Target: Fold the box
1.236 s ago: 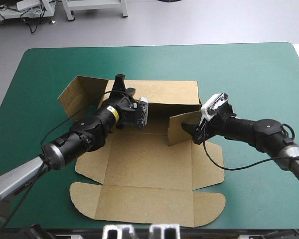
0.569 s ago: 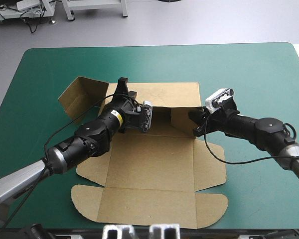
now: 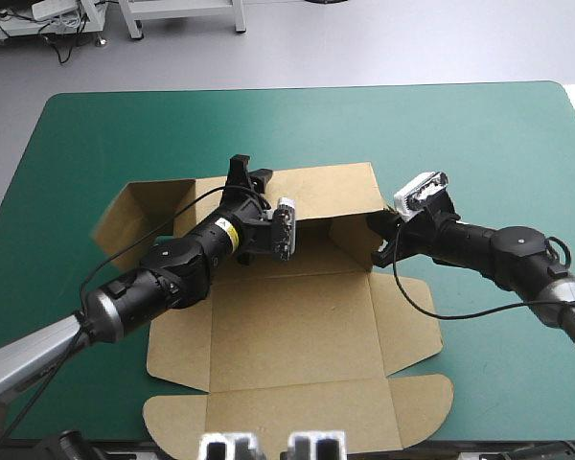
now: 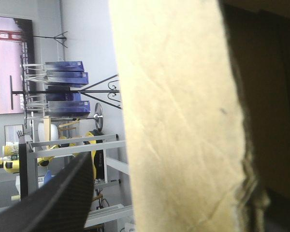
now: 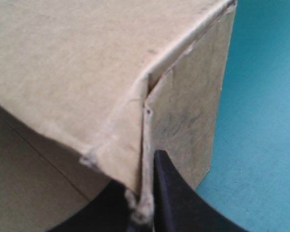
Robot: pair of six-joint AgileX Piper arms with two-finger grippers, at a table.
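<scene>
"High view first: where's the box?"
"Mid-table on the teal-green cover, far wall raised, near panels flat."
"Grippers?"
"Right gripper is clamped on the wall's end flap. Left gripper is at the wall's top edge; its grip, I cannot tell."
"Any writing?"
"Yellow sticker on the left arm, unreadable."

Brown box: cut sheet, base and rounded near flaps lying flat on the teal-green cover, close to its near edge. Far wall is raised upright, its right end flap turned inward to make a corner, and my right gripper pinches that corner's edge. Far-left flap splays outward, half lifted.
</scene>
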